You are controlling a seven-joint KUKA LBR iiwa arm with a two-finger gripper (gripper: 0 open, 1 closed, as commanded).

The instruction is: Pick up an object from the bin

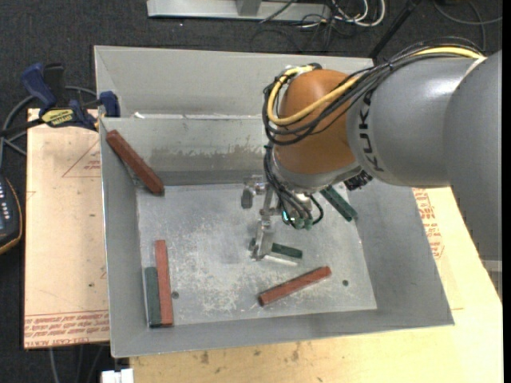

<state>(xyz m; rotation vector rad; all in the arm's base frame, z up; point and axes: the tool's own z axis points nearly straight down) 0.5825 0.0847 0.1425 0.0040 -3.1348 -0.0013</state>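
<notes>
Middle of the bin floor: the claw (260, 247), at the end of the big grey KUKA arm (431, 126), hangs low with its tip just beside the left end of a small dark green rectangular block (286, 252). I cannot tell whether the two touch or sit slightly apart.
Claw state: I cannot tell whether it is open or closed.
Wrist: a rounded orange cover (315, 122) with yellow and black cables (275, 106) looped over it.
Task's thing: the small dark green block lies flat on the floor, a little right of centre and toward the front.
Just in front of it: a long reddish-brown wooden bar (294, 286) lies tilted and apart from the green block.
Right side: a second dark green block (343, 206) is partly hidden under the wrist.
Front left: a thin reddish-brown stick (163, 278) and a shorter dark green stick (151, 298) lie side by side, touching, both pointing front to back.
Back-left corner: a long reddish-brown block (134, 162) lies slanted along the left wall.
Surface: the grey metal bin (200, 82) has a dull floor (207, 238) marked with whitish scuffs and scratches. Darker smears run along the foot of the inner back wall (192, 146).
Room: dark flooring (48, 22) surrounds the bin. Beyond its back edge there is a flat grey metal foot (231, 5) and a tangle of loose cords (355, 2).
</notes>
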